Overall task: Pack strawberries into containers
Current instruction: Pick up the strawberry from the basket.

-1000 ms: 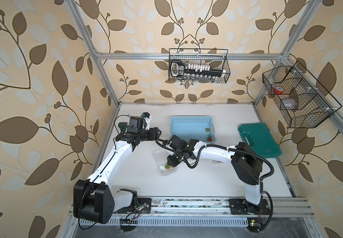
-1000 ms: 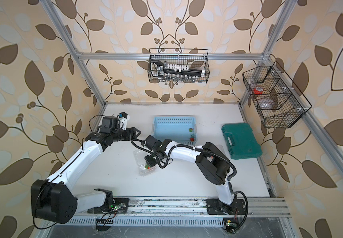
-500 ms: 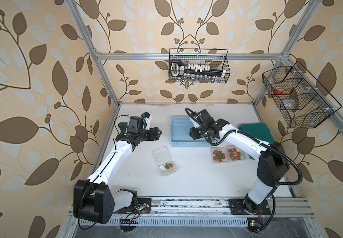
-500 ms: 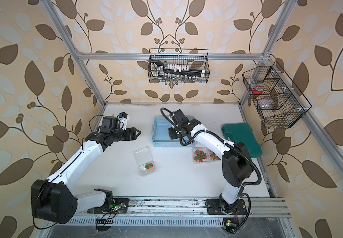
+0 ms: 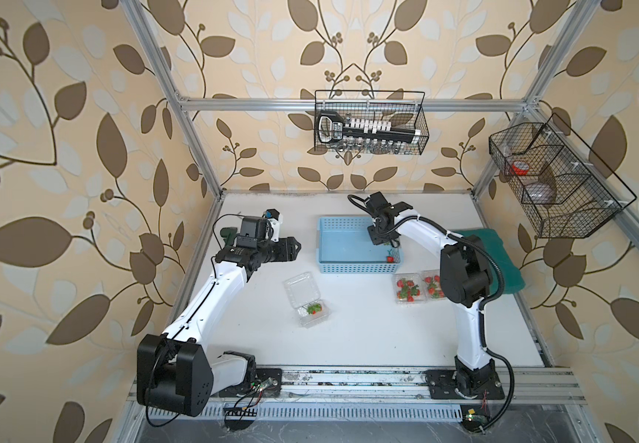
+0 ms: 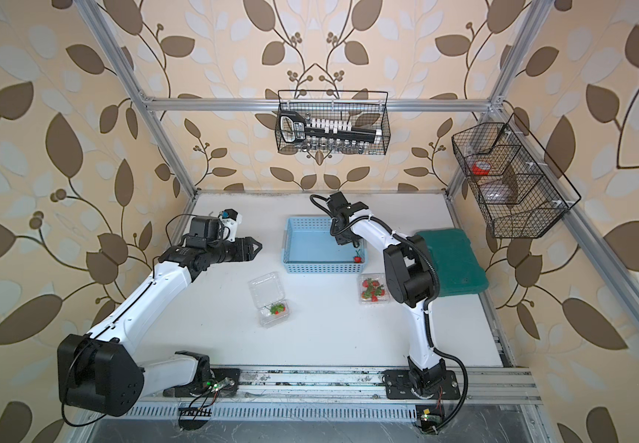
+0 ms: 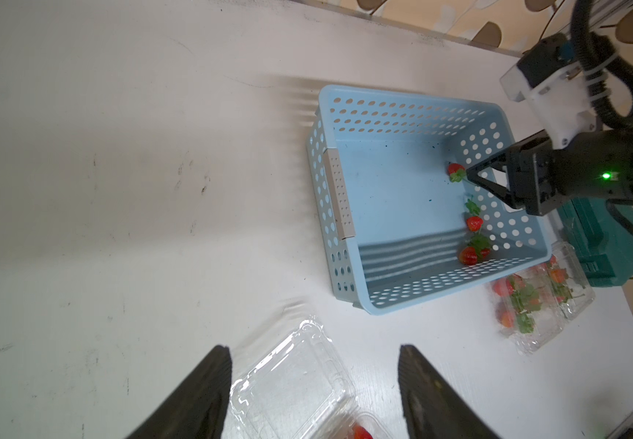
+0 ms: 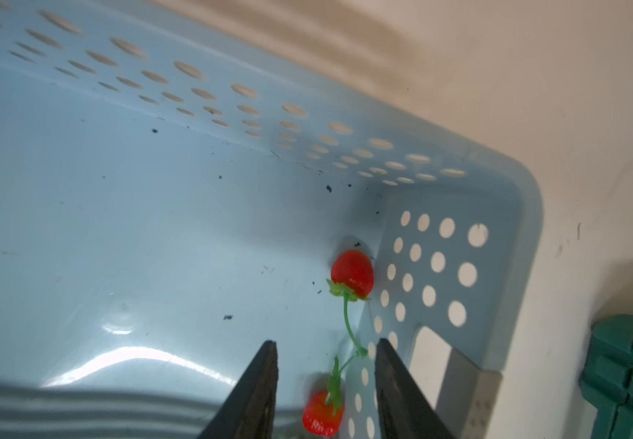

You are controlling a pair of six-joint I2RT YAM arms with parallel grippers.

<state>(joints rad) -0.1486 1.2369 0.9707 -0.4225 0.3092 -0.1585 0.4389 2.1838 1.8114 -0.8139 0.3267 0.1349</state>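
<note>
- The strawberries (image 7: 474,223) still to be packed, four by the left wrist view, lie along one end wall of the light blue perforated basket (image 5: 356,268). At least one more sits in the base of the open clamshell punnet (image 5: 307,307) mid-bench. Two further punnets (image 5: 410,288), just beside the basket's front corner, look full.
- A second ago the right gripper (image 8: 325,344) was down at that open punnet. Now it is inside the basket, over the end-wall berries, and the punnet stands uncovered with its berry in it.
- Its jaws have widened since then. They now stand parted and empty, with a berry and its stem showing between them, not clamped.
- As I judge it, one delivery is done and the next pick is beginning. The gripper has yet to close on that near berry.
- The left gripper (image 7: 313,347) has not moved: it hovers above the bench near the open punnet, jaws apart, holding nothing.
</note>
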